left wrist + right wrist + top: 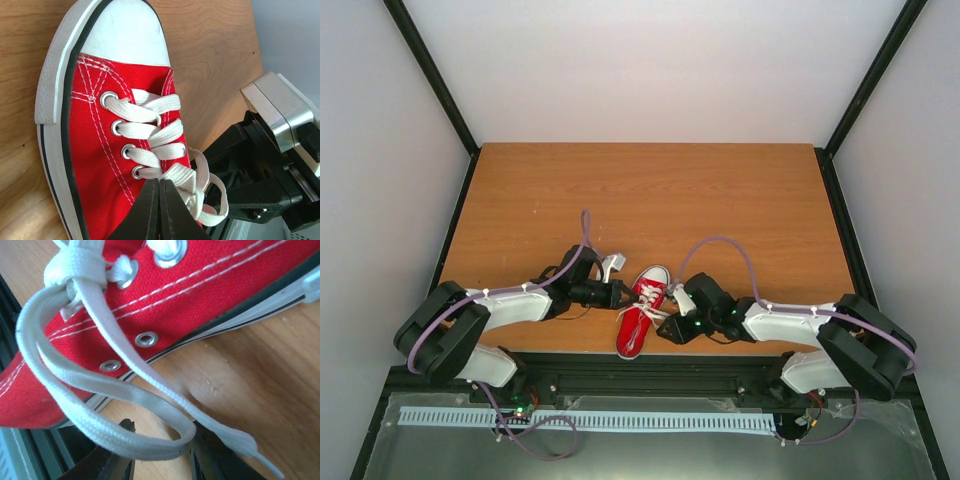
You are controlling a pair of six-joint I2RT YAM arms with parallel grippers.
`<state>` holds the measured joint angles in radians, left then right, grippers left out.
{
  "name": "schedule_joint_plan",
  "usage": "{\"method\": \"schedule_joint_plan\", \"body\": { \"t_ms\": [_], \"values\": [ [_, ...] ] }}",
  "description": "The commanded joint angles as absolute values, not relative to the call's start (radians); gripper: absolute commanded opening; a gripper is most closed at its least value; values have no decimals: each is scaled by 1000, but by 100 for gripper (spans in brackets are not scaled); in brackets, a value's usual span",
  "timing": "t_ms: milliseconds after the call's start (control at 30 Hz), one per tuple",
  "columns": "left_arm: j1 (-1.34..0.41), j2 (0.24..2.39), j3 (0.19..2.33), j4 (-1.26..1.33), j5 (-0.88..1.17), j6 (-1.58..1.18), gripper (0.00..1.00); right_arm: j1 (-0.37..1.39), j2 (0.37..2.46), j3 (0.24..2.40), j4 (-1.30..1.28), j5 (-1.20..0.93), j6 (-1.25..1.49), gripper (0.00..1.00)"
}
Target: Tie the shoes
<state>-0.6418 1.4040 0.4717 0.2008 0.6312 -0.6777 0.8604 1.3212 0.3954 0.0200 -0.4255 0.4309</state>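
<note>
A small red canvas sneaker [642, 310] lies at lower centre of the overhead frame, near the front edge of the wooden surface [720, 200]. Its toe points toward the upper right, and it sits between the two arms.

Up close we see a white rubber toe cap [125, 35] and a white sole [52, 75] edged with a thin dark stripe. White stitching runs across the red canvas, and flat white laces [150, 130] cross through silver eyelets [108, 99].

At the bottom of the left wrist view, the left gripper [159, 200] has its fingers pressed together, tips right at the bunched laces. We cannot tell whether any lace is pinched between them.

In the right wrist view a long lace loop [100, 390] droops from the knot down the shoe's side. It reaches the right gripper [162, 440], whose dark fingers stand apart at the bottom of the frame, the loop's end lying across the gap.
</note>
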Motion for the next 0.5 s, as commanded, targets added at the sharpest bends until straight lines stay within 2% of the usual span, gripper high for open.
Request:
{"method": "schedule_joint_plan", "body": {
  "t_ms": [0,67,100,267,300,467],
  "values": [
    [-649,1402,504,194,617,-670,1,868,1350,430,29,-362,418,32],
    [-649,1398,503,192,615,-670,1,868,1359,433,23,-343,422,45],
    [-649,1397,503,191,614,-670,1,868,1362,434,24,-332,426,48],
    [-649,1395,503,189,614,-671,1,867,1369,435,44,-302,432,51],
    [-648,1394,503,189,613,-670,1,868,1372,435,49,-303,431,46],
    [-649,1373,500,174,573,-684,1,868,1367,426,43,-330,426,10]
  ]
}}
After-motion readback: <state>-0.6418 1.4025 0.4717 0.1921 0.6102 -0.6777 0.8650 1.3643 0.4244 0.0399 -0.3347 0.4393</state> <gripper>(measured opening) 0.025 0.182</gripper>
